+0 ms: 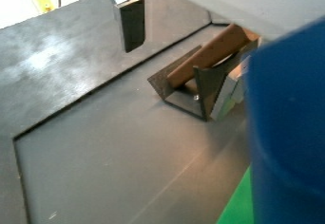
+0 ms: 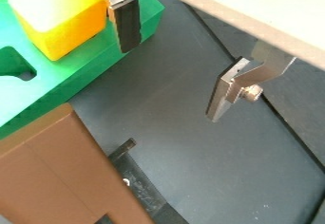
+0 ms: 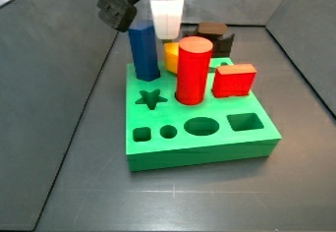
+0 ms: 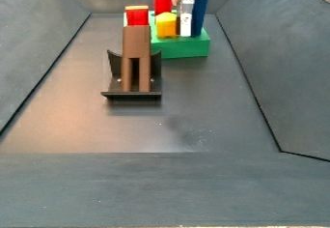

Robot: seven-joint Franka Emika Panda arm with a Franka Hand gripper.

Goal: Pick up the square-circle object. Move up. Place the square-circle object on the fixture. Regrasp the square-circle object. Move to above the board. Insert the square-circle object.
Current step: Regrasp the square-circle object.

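Observation:
The square-circle object (image 4: 134,50), a dark brown peg, stands leaning in the black fixture (image 4: 129,85), apart from the gripper. It also shows in a wrist view (image 1: 206,59) inside the fixture (image 1: 191,95), and close up in a wrist view (image 2: 51,171). The gripper (image 4: 194,2) hangs open and empty by the tall blue peg at the edge of the green board (image 4: 180,46). In both wrist views its fingers (image 1: 132,24) (image 2: 124,24) stand wide apart with nothing held between them. In a side view the gripper (image 3: 167,25) is behind the blue peg (image 3: 143,51).
On the board (image 3: 197,143) stand a red cylinder (image 3: 194,69), a red cube (image 3: 237,79) and a yellow block (image 2: 57,19). Round, oval and square holes lie along its front, with a star hole behind them. Grey walls enclose the floor.

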